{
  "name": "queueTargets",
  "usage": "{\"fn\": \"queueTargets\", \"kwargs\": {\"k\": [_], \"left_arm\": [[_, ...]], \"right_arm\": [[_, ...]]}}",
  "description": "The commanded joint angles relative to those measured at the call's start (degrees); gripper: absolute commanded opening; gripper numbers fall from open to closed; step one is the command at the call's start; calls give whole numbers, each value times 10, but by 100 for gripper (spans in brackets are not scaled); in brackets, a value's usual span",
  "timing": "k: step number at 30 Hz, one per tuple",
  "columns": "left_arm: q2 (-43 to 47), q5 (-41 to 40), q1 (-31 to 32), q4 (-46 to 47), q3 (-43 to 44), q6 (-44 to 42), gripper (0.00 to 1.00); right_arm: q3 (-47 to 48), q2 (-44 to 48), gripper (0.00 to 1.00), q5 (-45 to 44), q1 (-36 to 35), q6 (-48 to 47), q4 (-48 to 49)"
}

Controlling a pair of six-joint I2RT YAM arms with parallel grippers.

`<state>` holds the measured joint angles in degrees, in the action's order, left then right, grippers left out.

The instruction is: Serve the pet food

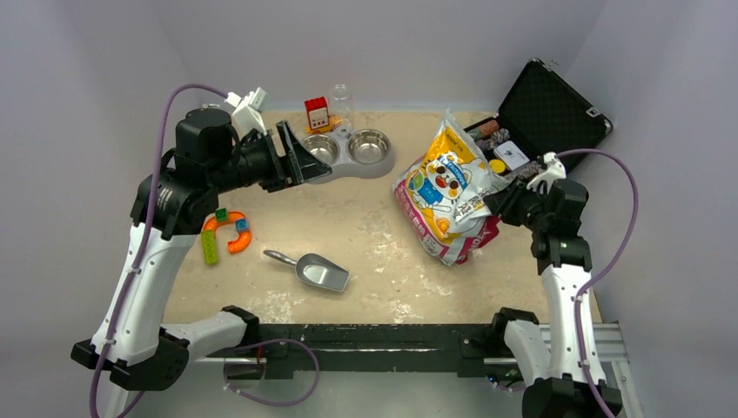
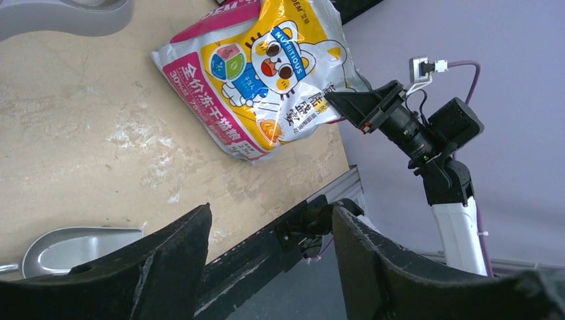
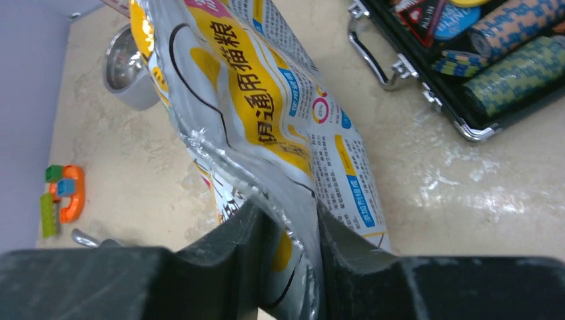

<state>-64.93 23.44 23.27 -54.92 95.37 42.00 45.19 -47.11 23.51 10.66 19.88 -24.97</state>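
The pet food bag (image 1: pixel 446 185), white and yellow with a cartoon cat, leans at the right of the table. My right gripper (image 1: pixel 493 205) is shut on the bag's crinkled edge; in the right wrist view (image 3: pixel 288 223) the foil (image 3: pixel 266 100) is pinched between both fingers. No kibble shows; it is hidden. A metal scoop (image 1: pixel 322 273) lies empty at centre front and also shows in the left wrist view (image 2: pixel 73 247). My left gripper (image 1: pixel 300 162) is open and empty, raised next to the double metal bowl (image 1: pixel 352 168). Its wrist view (image 2: pixel 270 220) shows the bag (image 2: pixel 266 73).
An open black case (image 1: pixel 544 113) with poker chips stands at the back right, just behind the bag. A coloured toy (image 1: pixel 226 233) lies at the left. A red box (image 1: pixel 317 113) and a clear bottle (image 1: pixel 341 103) stand behind the bowls.
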Motion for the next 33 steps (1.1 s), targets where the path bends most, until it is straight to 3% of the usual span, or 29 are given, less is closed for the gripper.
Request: {"fn": "queueTargets", "kwargs": {"k": [1,5,8,13,19,24,27,33], "left_arm": [[-5,1,-3,18,2,49,69],[-23,1,-3,35,-29,163,69],[-35,39,-3,117,-73,276,73],[-24,63,5,304,-228,513,81],[-36,-10,65,273,-255,527,88],[-47,-40,99,304,-272,535,88],[-47,-66,110,301,-283,535,80],[-78,-72,110,364,-333,567,50]], "right_arm": [[-25,24,21,86,-31,-11,58],[-9,24,1,112,-122,-39,61],[1,15,0,121,-194,-32,58],[-47,32,0,98,-299,10,96],[-59,33,0,32,-399,36,77],[-58,36,0,14,-430,40,63],[-58,39,0,15,-436,41,56],[-44,42,1,13,-452,37,11]]}}
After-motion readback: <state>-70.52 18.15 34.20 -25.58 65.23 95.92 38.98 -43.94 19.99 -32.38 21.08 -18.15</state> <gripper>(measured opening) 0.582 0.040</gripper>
